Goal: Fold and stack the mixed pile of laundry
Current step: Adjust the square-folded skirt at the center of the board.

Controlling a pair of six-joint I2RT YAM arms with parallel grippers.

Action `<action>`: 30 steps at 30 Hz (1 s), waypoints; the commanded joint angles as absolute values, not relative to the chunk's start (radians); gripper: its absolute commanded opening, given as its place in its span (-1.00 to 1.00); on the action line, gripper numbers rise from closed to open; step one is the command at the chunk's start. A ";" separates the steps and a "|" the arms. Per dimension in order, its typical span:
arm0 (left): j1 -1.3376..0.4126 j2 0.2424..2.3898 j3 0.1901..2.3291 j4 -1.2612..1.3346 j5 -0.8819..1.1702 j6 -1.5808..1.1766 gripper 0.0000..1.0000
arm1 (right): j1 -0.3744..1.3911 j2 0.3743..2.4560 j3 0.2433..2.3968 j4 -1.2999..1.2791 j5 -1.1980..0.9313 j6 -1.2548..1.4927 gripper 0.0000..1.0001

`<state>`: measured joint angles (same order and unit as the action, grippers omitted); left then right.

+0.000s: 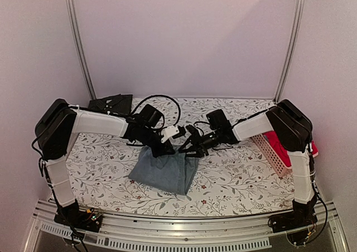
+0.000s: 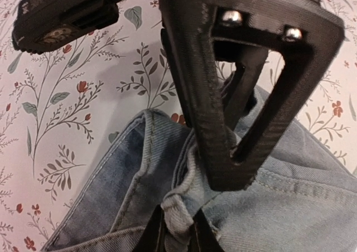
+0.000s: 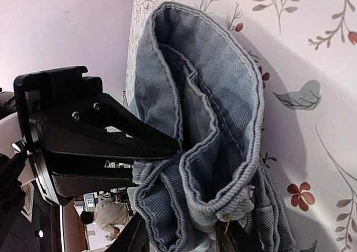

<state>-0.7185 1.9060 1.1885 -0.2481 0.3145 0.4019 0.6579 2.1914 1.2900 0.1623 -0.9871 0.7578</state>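
A faded light-blue denim piece (image 1: 162, 173) lies folded on the flowered table (image 1: 240, 174), its upper edge lifted. My left gripper (image 1: 169, 146) is at that edge; in the left wrist view it (image 2: 177, 235) is shut on a bunched seam of the denim (image 2: 295, 207). My right gripper (image 1: 185, 147) meets it from the right. In the right wrist view its jaws (image 3: 184, 238) stand wide around a thick bundle of denim hems (image 3: 206, 85) that fills the gap. A black garment (image 1: 111, 103) lies at the back left. A red garment (image 1: 277, 142) sits in the basket.
A pink slatted basket (image 1: 273, 158) stands at the right edge under the right arm. Black cables (image 1: 162, 98) loop over the table behind the grippers. The two grippers are almost touching. Metal rails run along the near edge.
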 commanded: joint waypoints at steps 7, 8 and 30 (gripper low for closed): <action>-0.669 1.801 1.160 -0.153 0.289 0.302 0.04 | 0.661 2.212 1.360 0.122 -0.989 0.720 -1.00; -0.658 1.772 1.150 -0.146 0.275 0.285 0.32 | 0.661 2.206 1.370 0.110 -0.987 0.722 -1.00; -0.437 1.347 0.893 -0.213 0.337 -0.214 0.99 | 0.710 2.094 1.195 0.002 -0.866 0.744 -1.00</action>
<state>-0.4461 1.3380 0.9234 -0.1581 0.2302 -0.0959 0.7189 1.9854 1.1198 0.0059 -0.9199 0.7921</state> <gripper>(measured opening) 0.996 0.042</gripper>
